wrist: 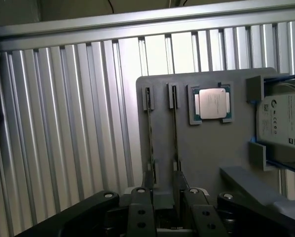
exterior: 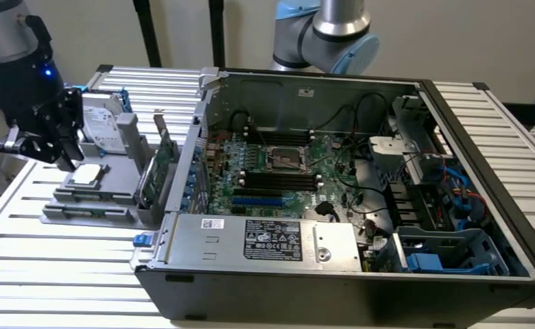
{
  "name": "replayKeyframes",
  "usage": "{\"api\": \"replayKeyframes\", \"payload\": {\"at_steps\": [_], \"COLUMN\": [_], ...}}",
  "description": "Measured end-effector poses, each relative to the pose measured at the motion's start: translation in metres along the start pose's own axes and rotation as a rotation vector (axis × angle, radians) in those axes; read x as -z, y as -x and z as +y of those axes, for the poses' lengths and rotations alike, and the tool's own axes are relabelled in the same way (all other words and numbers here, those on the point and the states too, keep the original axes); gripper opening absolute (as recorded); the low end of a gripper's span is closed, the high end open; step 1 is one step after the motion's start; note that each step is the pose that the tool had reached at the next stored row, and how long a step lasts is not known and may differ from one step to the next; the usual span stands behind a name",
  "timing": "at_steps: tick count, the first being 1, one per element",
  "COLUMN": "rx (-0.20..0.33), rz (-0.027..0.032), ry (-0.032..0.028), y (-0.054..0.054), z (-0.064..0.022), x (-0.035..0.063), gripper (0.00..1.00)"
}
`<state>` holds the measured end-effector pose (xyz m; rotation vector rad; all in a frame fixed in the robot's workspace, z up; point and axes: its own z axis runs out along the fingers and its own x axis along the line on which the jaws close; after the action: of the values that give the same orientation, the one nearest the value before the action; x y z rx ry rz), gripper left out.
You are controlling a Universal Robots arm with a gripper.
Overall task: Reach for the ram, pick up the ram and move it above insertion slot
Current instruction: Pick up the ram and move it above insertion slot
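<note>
The ram (wrist: 174, 133) stands on edge in a slot of the grey fixture plate (wrist: 206, 153), beside the CPU (wrist: 212, 103); from above it is a thin dark line. A larger green expansion card (exterior: 163, 164) with a metal bracket stands beside the case wall, and another thin board like the ram stands in the neighbouring slot (wrist: 150, 138). My gripper (wrist: 163, 191) hovers over the near end of these two slots, open and holding nothing. In the exterior view the gripper (exterior: 62, 159) hangs above the fixture's left side, over the CPU (exterior: 88, 175). The black memory slots (exterior: 272, 181) lie on the motherboard inside the open case.
A hard drive (wrist: 285, 121) sits at the fixture's edge. The open computer case (exterior: 341, 288) fills the exterior view's right, its tall side wall (exterior: 194, 157) next to the fixture. Cables, a drive cage (exterior: 450, 250) and a second arm's base (exterior: 327, 31) are nearby.
</note>
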<state>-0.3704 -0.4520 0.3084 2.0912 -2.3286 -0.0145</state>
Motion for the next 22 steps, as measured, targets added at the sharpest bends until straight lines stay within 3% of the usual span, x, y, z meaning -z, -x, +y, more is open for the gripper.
{"api": "replayKeyframes", "payload": {"at_steps": [22], "rx": [0.027], "rz": [0.0004], "ry": [-0.0001], "y": [-0.006], "z": [0.0063], "x": [-0.0402], "gripper": [0.31]}}
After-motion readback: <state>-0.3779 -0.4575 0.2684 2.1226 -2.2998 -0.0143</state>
